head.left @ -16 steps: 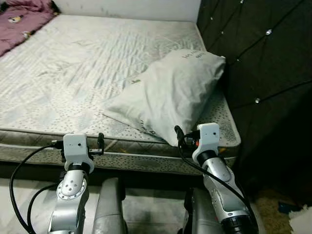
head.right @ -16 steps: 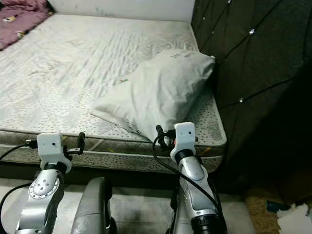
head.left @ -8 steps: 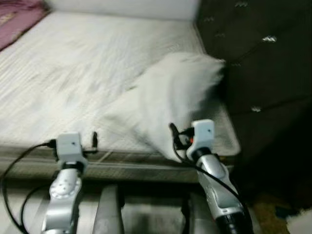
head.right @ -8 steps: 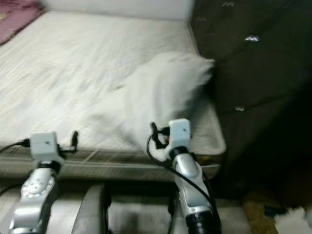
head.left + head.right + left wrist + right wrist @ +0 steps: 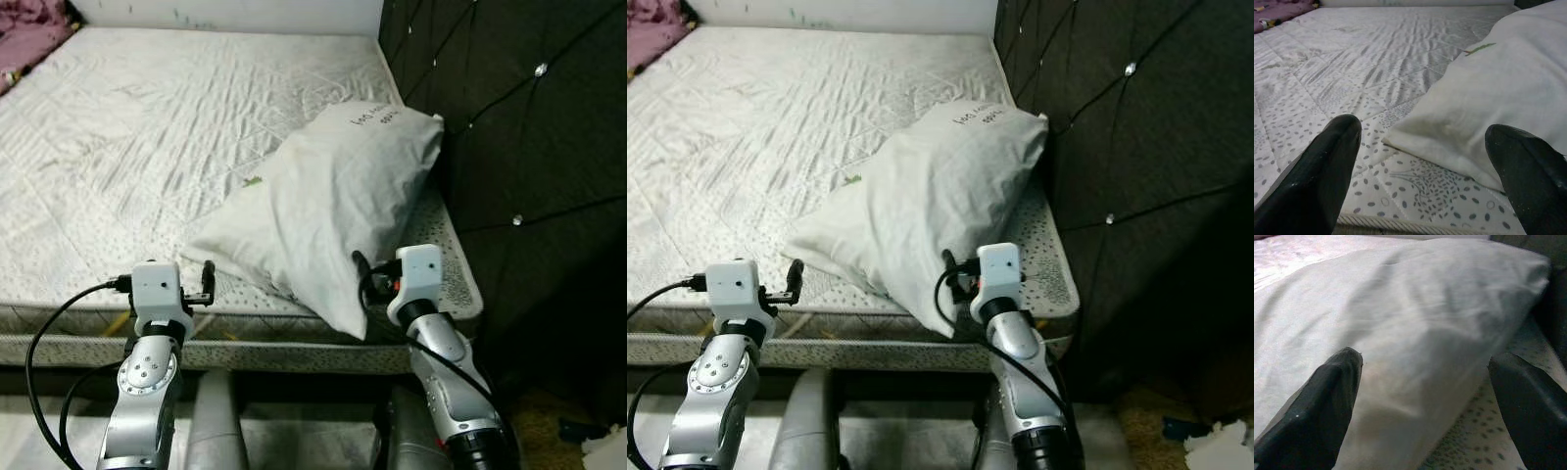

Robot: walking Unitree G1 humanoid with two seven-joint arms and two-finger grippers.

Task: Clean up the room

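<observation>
A white pillow point(image 5: 333, 201) lies tilted on the bare mattress point(image 5: 147, 147), its far end leaning against the dark headboard point(image 5: 500, 117). My right gripper point(image 5: 1425, 357) is open, held at the bed's front edge with the pillow's near corner just ahead between its fingers point(image 5: 1317, 406). My left gripper point(image 5: 1422, 129) is also open at the front edge, pointing at the pillow's left corner point(image 5: 1415, 137) and the mattress beside it. In the eye views the right gripper point(image 5: 361, 276) sits against the pillow's lowest corner and the left gripper point(image 5: 207, 282) well left of it.
The tufted headboard walls off the right side of the bed. A purple blanket point(image 5: 29, 24) lies at the mattress's far left corner. White paper scraps point(image 5: 602, 446) lie on the floor at the lower right. The mattress left of the pillow is bare.
The whole picture shifted and blurred as I moved, and the bed and pillow now sit nearer. Both arms keep the same raised pose. The pillow has shifted a little toward me.
</observation>
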